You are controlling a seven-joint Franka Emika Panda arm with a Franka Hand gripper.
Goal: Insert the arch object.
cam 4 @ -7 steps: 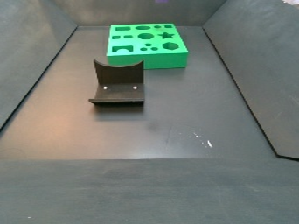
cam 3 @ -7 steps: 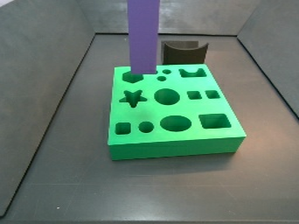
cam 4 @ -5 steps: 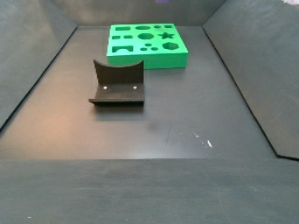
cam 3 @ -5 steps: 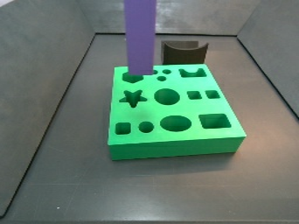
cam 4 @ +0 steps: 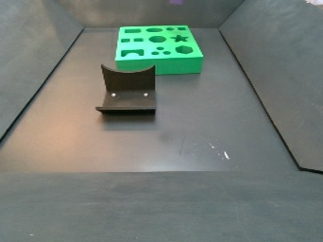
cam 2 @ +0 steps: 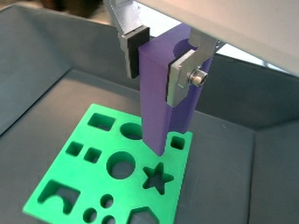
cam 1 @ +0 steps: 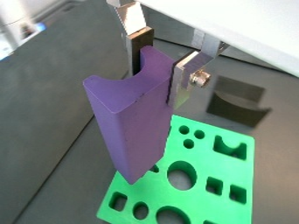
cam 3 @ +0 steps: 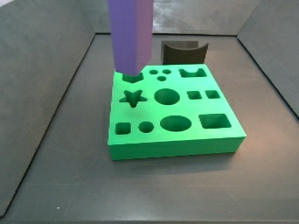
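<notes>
My gripper (cam 1: 163,63) is shut on the top of a tall purple column (cam 1: 135,114) with a semicircular scoop down one side, so it is an arch in section. This shows in both wrist views (cam 2: 160,66). The column (cam 3: 128,35) hangs upright, its lower end just above the back left corner of the green board (cam 3: 176,149) with shaped holes. The board also shows in a side view (cam 4: 190,64) and in both wrist views (cam 1: 251,166) (cam 2: 93,179). No small dark loose block is in view.
The fixture (cam 3: 184,50), dark with a scooped top edge, stands on the floor behind the board. In a side view it (cam 4: 127,90) is in front of the board, and it shows in a wrist view (cam 1: 239,101). Grey walls enclose the dark floor.
The purple column has shifted left over the board's back left corner. The board and the fixture have not moved.
</notes>
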